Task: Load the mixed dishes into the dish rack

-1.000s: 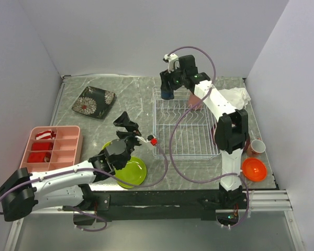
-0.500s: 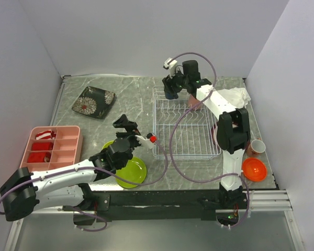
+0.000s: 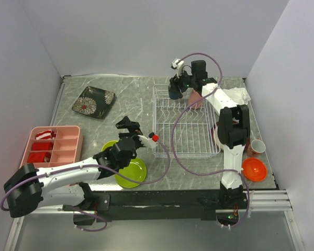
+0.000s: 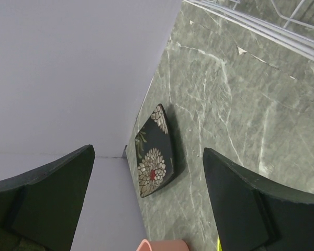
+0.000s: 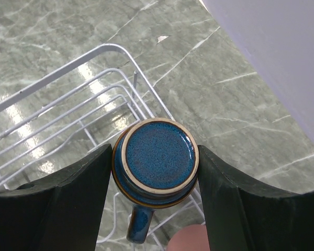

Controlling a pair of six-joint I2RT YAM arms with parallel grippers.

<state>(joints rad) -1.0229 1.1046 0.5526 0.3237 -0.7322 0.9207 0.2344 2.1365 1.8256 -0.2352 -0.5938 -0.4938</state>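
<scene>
You are working over a grey-green marble-patterned tabletop closed in by plain pale walls on the left, far and right sides.

There is one white wire rectangular dish rack, right of the table's middle. You have three cups in view. The dark navy glazed cup is clamped upside down between the right gripper fingers, base toward the wrist camera and handle pointing to the bottom of that view, over the rack's far left corner. You cannot tell whether it touches the wire. A pink cup sits at the rack's far end just beside it. A salmon cup stands on the table to the rack's right, near the one orange round bowl.

Two plates show clearly. The black square plate with white flowers lies flat at far left, well apart from the rack. The lime green round plate lies at the near edge. A lime green bowl sits just beside that plate, mostly hidden under the left arm.

The left gripper hangs above the green pieces, jaws spread wide with nothing between them.

One pink divided plastic tray sits at the left, and one white crumpled cloth lies in the far right corner.
</scene>
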